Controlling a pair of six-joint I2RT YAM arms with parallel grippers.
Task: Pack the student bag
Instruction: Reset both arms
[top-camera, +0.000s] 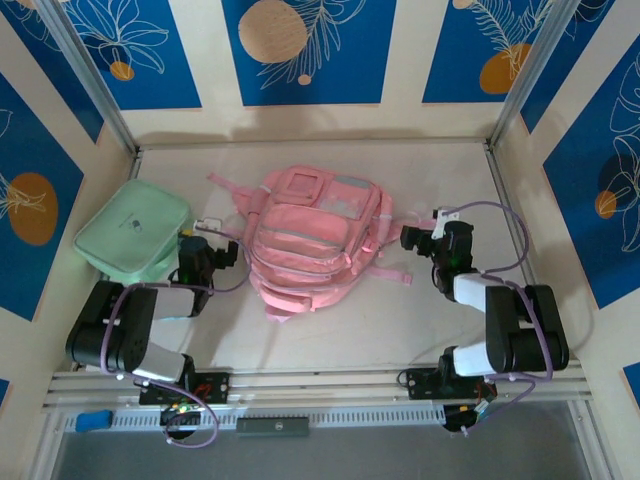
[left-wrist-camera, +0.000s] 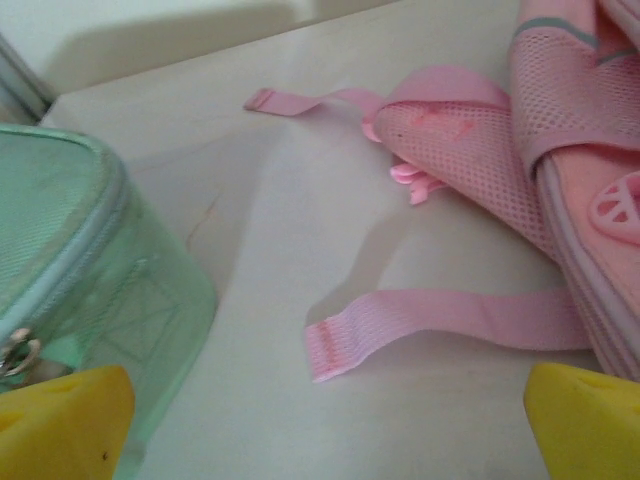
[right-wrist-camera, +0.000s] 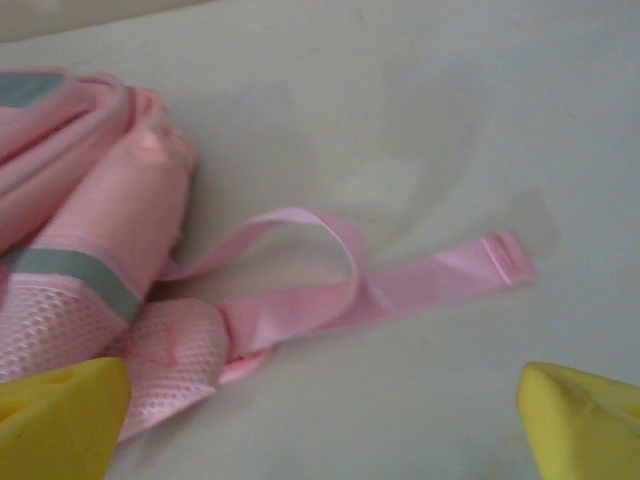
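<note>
The student bag (top-camera: 305, 245), a large pink backpack with grey strips, lies flat in the middle of the table. My left gripper (top-camera: 228, 250) sits low at its left side, between it and a mint-green zip case (top-camera: 135, 232). In the left wrist view the left gripper (left-wrist-camera: 325, 440) is open, with bare table between its yellow fingertips (left-wrist-camera: 60, 420) and a loose pink strap (left-wrist-camera: 450, 318) just ahead. My right gripper (top-camera: 408, 238) is at the bag's right side. It (right-wrist-camera: 320, 430) is open too, holding nothing, and a looped pink strap (right-wrist-camera: 400, 285) lies in front of it.
The mint-green case (left-wrist-camera: 70, 260) stands close on the left of the left gripper. Cream walls with blue panels close in the table, with metal posts (top-camera: 95, 80) at the back corners. Bare table lies behind and in front of the bag.
</note>
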